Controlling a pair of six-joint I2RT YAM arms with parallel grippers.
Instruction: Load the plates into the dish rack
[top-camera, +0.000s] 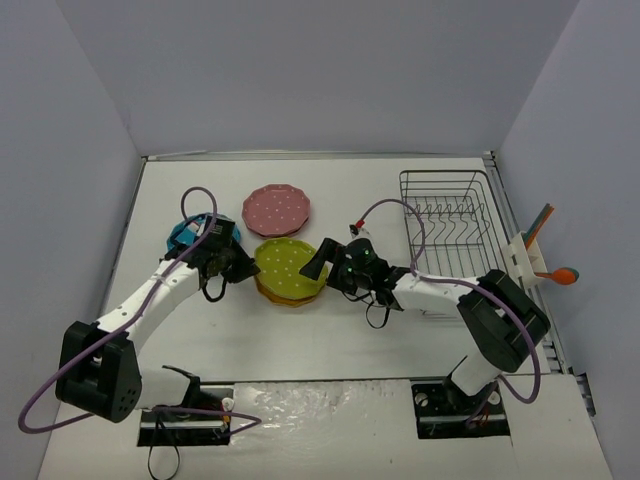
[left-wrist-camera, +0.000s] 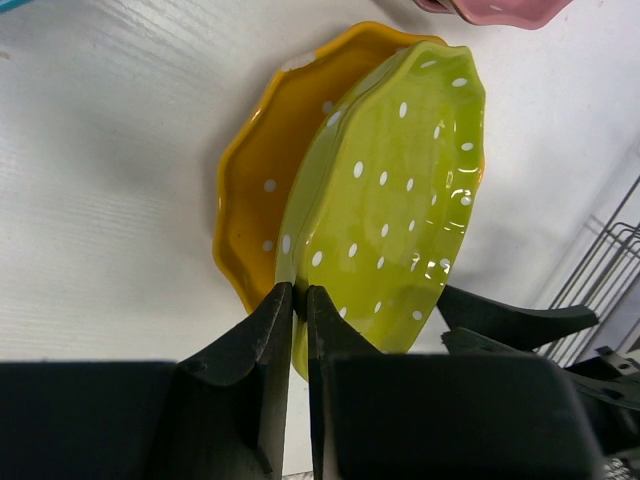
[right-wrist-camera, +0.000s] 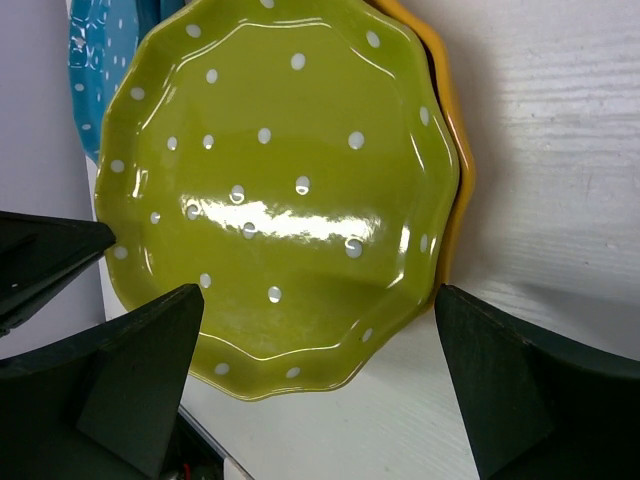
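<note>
Pinching the rim of a glossy yellow-green scallop-edged plate with white dots, the left gripper has its fingers nearly together; the plate lies askew on an orange-yellow scalloped plate mid-bench. The right gripper gapes wide about the opposite rim. A pink dotted plate lies nearer the far edge, a blue plate sits partly under the left arm, and the black wire dish rack stands by the right edge.

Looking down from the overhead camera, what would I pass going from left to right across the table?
blue plate → left gripper → yellow-green plate → right gripper → dish rack → orange spoon
</note>
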